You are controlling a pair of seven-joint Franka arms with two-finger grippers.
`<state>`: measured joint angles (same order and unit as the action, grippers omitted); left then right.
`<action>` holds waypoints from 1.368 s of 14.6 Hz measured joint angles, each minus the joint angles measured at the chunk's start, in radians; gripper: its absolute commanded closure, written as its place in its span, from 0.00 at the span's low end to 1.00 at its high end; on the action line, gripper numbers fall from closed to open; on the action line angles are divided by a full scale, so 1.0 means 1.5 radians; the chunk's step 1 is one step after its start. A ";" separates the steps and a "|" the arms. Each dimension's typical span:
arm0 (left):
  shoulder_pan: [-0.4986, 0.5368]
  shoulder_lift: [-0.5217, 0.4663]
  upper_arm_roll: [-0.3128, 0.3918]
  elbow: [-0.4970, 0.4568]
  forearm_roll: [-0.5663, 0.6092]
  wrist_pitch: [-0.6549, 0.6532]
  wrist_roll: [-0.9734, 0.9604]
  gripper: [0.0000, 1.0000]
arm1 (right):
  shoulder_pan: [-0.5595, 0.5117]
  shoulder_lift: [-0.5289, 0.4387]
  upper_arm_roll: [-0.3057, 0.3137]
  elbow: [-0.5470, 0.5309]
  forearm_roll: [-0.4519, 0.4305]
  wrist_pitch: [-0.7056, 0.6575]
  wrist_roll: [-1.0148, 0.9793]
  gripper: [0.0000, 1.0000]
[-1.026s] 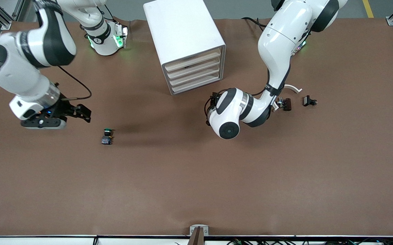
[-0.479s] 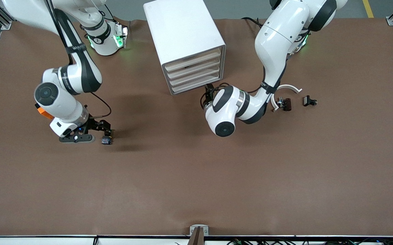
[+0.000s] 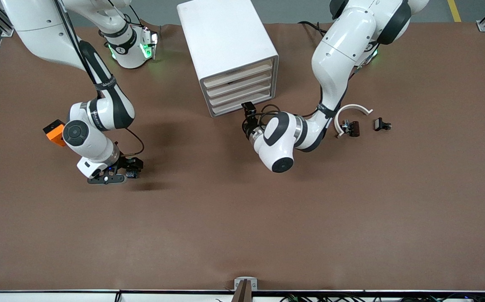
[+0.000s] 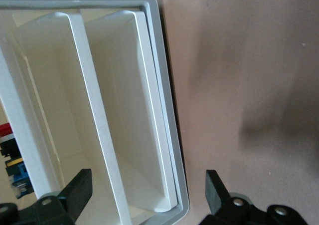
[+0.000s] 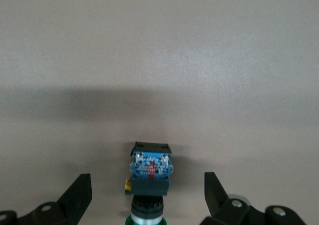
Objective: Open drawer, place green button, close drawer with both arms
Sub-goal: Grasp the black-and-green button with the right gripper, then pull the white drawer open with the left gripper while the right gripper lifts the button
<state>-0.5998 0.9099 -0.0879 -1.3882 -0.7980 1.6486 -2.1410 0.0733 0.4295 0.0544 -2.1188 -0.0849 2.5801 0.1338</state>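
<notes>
The button [image 5: 150, 177], dark blue body with a green cap, lies on the brown table toward the right arm's end. My right gripper [image 3: 132, 167] is low over it, open, with one finger on each side and a gap to both; it also shows in the right wrist view [image 5: 147, 195]. In the front view the button [image 3: 132, 173] shows partly under the fingers. The white cabinet [image 3: 225, 33] holds four shut drawers [image 3: 238, 90]. My left gripper [image 3: 249, 110] is open at the front of the lowest drawer [image 3: 236, 105]. In the left wrist view its fingers [image 4: 79, 190] straddle the cabinet's frame [image 4: 167, 110].
An orange block [image 3: 54, 132] lies beside the right arm's wrist. A white curved piece [image 3: 351, 111] and two small dark parts [image 3: 351, 127] [image 3: 382, 124] lie toward the left arm's end. The left arm's wrist [image 3: 282, 142] hangs low in front of the cabinet.
My right arm swung in and came down so its open gripper now brackets the button. My left gripper moved up to the cabinet's lowest drawer front.
</notes>
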 measured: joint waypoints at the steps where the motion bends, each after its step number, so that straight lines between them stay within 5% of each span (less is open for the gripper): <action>1: -0.001 0.004 0.000 0.000 -0.006 0.000 -0.003 0.18 | -0.001 0.002 -0.001 0.006 0.000 0.000 0.000 0.00; 7: -0.014 0.015 -0.006 -0.001 -0.022 -0.025 -0.008 0.24 | -0.009 0.032 -0.002 0.031 0.000 0.000 0.012 0.00; 11: -0.043 0.015 -0.007 0.000 -0.023 -0.034 -0.019 0.44 | -0.010 0.043 -0.002 0.038 0.000 0.000 0.041 0.00; 15: -0.047 0.015 -0.007 0.000 -0.023 -0.047 -0.032 0.63 | -0.010 0.048 -0.002 0.039 0.000 0.001 0.045 0.40; 18: -0.049 0.015 -0.007 0.000 -0.023 -0.053 -0.044 0.65 | -0.010 0.049 -0.002 0.039 0.000 0.008 0.046 0.57; 20: -0.051 0.015 -0.007 0.000 -0.023 -0.059 -0.046 0.91 | -0.009 0.051 -0.001 0.039 0.000 0.009 0.046 0.67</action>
<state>-0.6766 0.9318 -0.0988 -1.3888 -0.8329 1.5603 -2.2096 0.0590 0.5053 0.0522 -2.0607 -0.0849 2.5936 0.2031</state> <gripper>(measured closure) 0.648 0.564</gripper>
